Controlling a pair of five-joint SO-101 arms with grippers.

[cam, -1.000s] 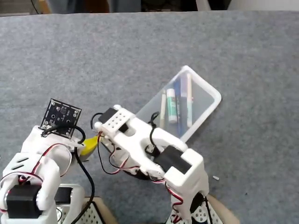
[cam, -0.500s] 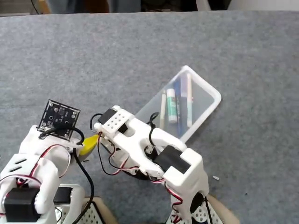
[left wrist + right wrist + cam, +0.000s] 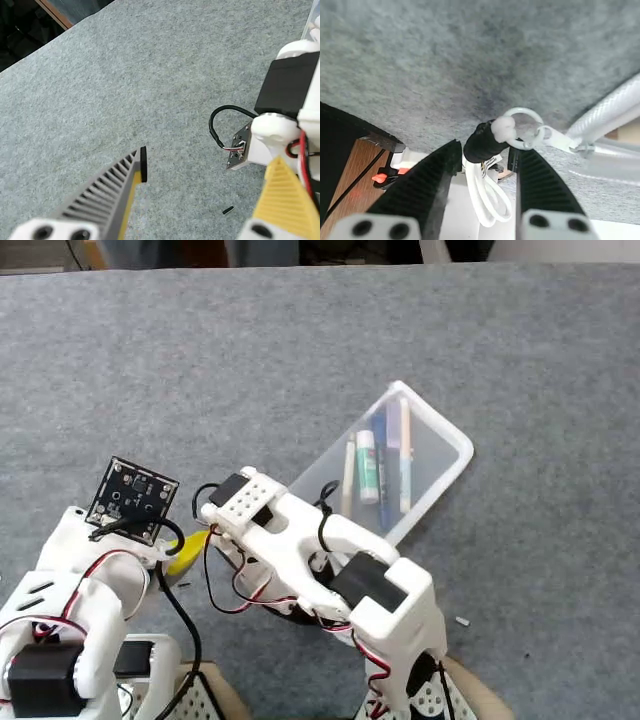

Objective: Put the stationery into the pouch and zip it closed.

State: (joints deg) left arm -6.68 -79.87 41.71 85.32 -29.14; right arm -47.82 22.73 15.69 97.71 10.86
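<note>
Clear pouch (image 3: 440, 452) w/ pens (image 3: 368, 468) lies 2 o'clock of R gripper (image 3: 487, 150), closing on zip pull (image 3: 502, 129); L gripper (image 3: 210, 162): fingers apart.

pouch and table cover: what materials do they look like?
Pouch: clear, glossy soft plastic, probably vinyl; the pens show through it. Table cover: grey matte felt or low-pile carpet, judging by its fuzzy, mottled surface.
</note>
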